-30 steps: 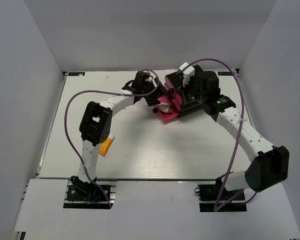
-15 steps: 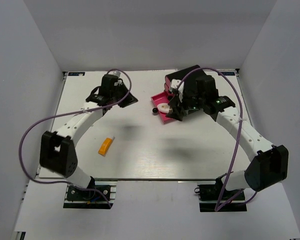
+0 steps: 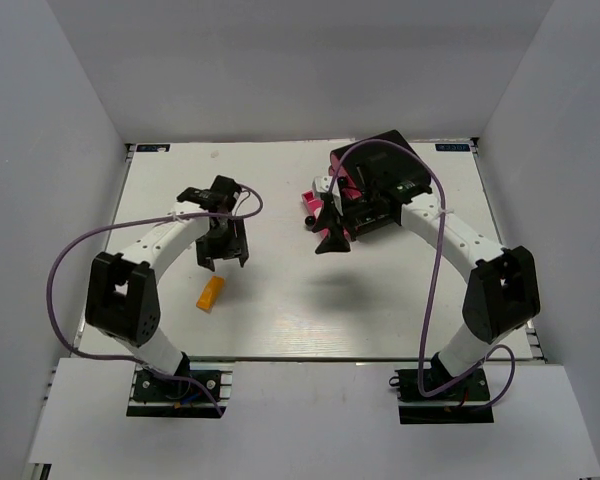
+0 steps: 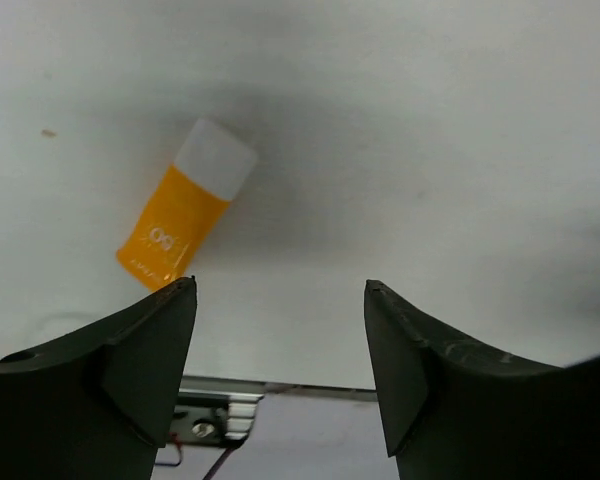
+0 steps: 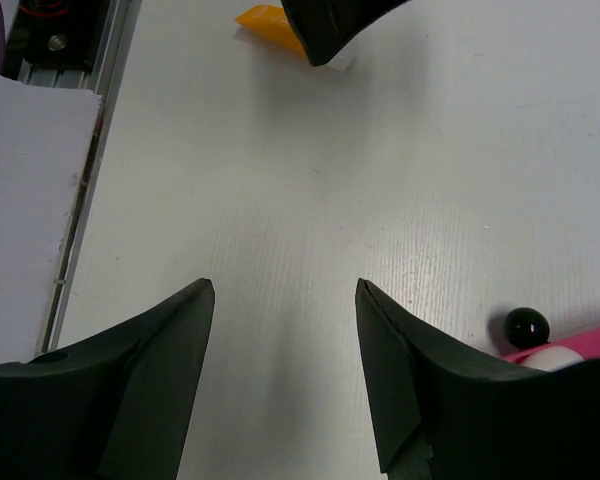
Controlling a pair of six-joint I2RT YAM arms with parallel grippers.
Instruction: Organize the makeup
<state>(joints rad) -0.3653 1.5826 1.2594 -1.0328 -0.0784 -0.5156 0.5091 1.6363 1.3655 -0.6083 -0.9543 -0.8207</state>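
both left hand (image 4: 280,290) and right hand (image 5: 285,285) gape wide, empty.

Left arm (image 3: 160,235): elbow bent out to the left, forearm arcing up and to the right, wrist turned back toward the near edge. Left gripper (image 3: 225,260) (image 4: 278,290): pointing down at the table, jaws spread wide.

Right arm (image 3: 450,225): elbow out to the right, forearm reaching far and left. Right gripper (image 3: 330,243) (image 5: 283,290): angled down to the left, held above the table, jaws spread wide.
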